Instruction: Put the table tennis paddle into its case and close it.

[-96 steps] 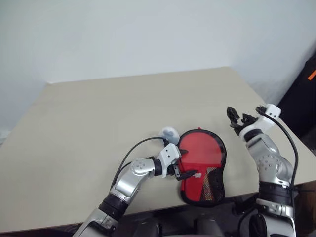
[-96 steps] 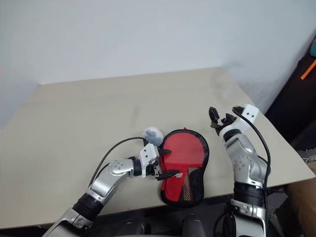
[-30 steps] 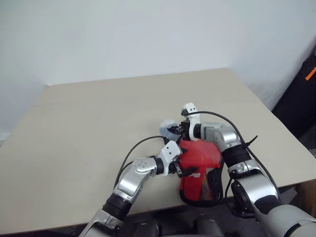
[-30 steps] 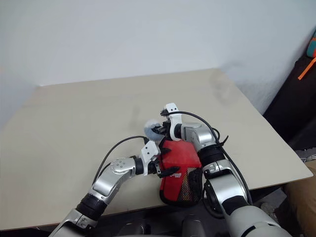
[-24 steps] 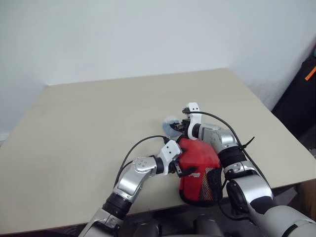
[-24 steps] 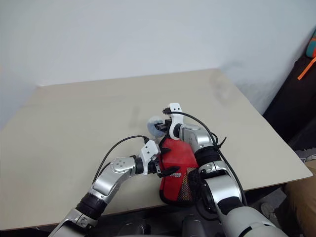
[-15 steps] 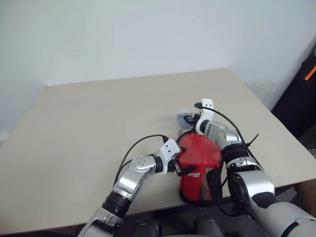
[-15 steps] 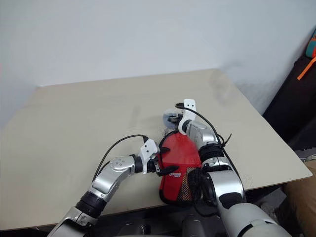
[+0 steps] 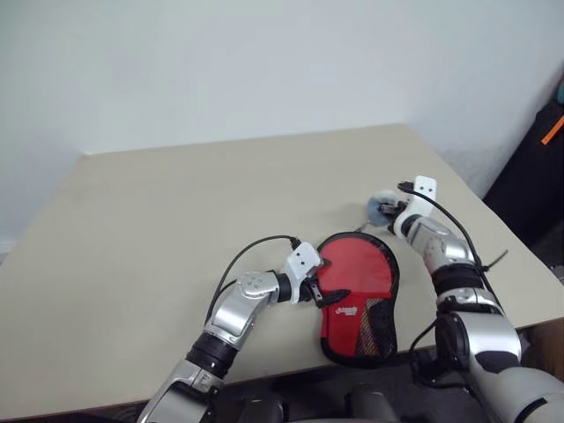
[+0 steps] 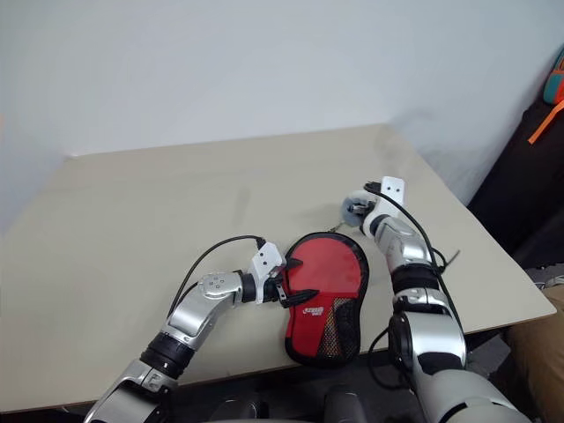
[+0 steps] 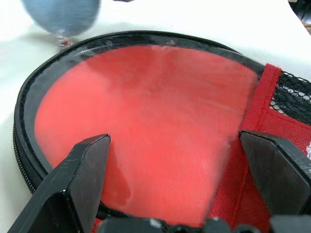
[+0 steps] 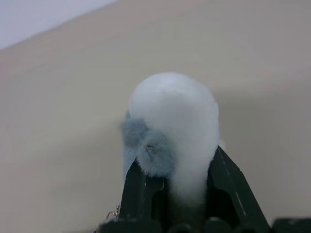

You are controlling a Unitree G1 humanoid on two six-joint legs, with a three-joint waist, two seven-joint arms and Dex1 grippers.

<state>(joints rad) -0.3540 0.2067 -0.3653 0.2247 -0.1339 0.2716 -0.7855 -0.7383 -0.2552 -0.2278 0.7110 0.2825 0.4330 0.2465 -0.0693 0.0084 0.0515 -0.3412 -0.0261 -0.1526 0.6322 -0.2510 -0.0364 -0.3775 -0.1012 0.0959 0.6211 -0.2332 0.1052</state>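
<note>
Head views, table [image 9: 159, 220]: beige top, wide bare room to the left and far side; the case [image 9: 359, 295] lies near the front edge, red paddle [image 9: 352, 269] inside under clear plastic.
Head views, left gripper [image 9: 324, 293]: forearm low over the table, fingers spread wide at the case's left rim, clasping nothing.
Head views, right gripper [image 9: 385, 210]: arm stretched forward near the right edge, clenched on the fuzzy ball [image 9: 381, 208].
Left wrist view: both fingers [image 11: 73, 187] straddle the case's round end; zip edge runs around it.
Right wrist view: ball [image 12: 172, 131] pinched between the fingers [image 12: 233, 189] above bare table.
Change: a second ago the right gripper and ball were at the case's far-left rim; now they are right of it.
</note>
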